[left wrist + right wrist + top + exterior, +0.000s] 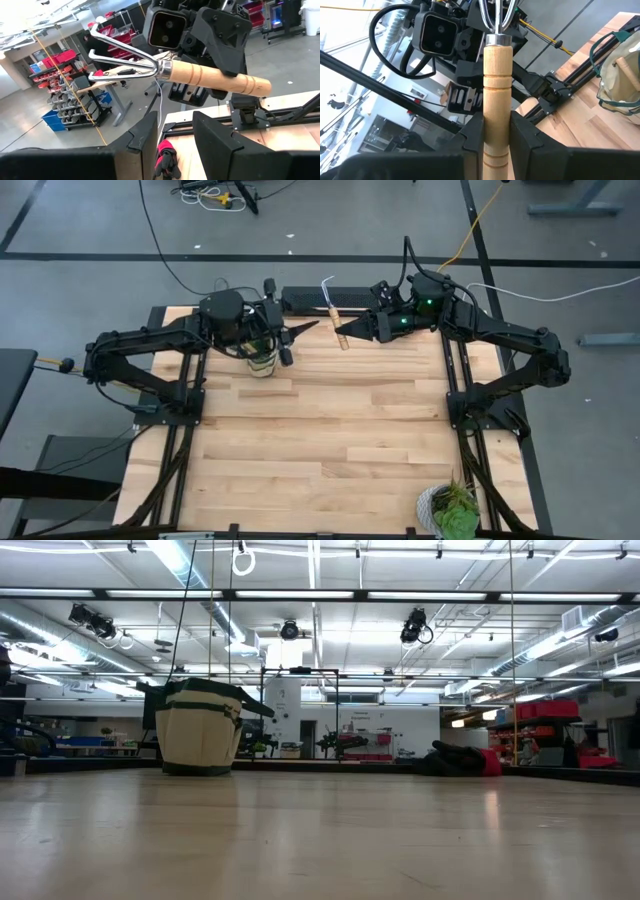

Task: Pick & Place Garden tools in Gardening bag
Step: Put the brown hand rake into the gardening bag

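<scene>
A wooden-handled mini rake (pixel 335 315) hangs high over the table's far edge, its metal tines (pixel 115 55) toward the far side. My right gripper (pixel 497 137) is shut on it. My left gripper (pixel 175 145) faces it from the left at the same height, open and with nothing between its fingers. The beige gardening bag (pixel 200 725) stands upright on its base under the left arm (pixel 262 360); a wooden handle (pixel 625 62) sticks out of it. Red-and-black gloves (pixel 460 758) lie on the table at the far side. My right gripper pinches the rake's wooden handle (pixel 497 107) between its two fingers, between the handle's middle and its free end. The fingers (pixel 352 330) come level from the table's right and lie across the handle. The rake is lifted clear and lies roughly level.
A leafy potted plant (pixel 452 512) stands at the table's near right corner. The black arm frames (pixel 180 400) (pixel 470 400) run along the left and right sides. Bare wooden tabletop (pixel 320 440) lies between them.
</scene>
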`<state>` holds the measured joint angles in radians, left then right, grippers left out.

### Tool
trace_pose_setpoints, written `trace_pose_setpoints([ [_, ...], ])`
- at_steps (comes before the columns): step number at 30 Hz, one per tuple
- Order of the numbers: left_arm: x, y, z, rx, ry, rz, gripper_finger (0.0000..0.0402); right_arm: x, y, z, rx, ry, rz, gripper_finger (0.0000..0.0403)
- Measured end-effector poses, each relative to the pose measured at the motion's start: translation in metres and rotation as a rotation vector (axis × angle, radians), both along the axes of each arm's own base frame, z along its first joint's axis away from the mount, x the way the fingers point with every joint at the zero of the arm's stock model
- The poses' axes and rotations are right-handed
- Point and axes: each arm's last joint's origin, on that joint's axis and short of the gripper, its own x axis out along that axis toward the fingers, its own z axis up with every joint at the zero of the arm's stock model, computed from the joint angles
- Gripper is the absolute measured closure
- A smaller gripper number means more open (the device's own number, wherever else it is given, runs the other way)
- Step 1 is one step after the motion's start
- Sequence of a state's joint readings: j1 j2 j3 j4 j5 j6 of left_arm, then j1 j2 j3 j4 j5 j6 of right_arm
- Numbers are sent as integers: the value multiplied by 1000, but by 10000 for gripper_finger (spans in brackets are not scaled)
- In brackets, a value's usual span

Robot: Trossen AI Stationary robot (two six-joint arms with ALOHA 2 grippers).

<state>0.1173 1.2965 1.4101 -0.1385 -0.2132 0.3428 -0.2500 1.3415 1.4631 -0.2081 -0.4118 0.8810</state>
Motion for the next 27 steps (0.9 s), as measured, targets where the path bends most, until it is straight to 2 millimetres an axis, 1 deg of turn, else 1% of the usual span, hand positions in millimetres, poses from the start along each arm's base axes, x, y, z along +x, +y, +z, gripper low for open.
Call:
trace_pose_setpoints([
  [5, -1, 4, 0, 0, -1, 16, 271, 0, 0, 1, -5, -6, 0, 346],
  [27, -1, 5, 1, 2, -14, 17, 271, 0, 1, 4, -7, -39, 27, 348],
])
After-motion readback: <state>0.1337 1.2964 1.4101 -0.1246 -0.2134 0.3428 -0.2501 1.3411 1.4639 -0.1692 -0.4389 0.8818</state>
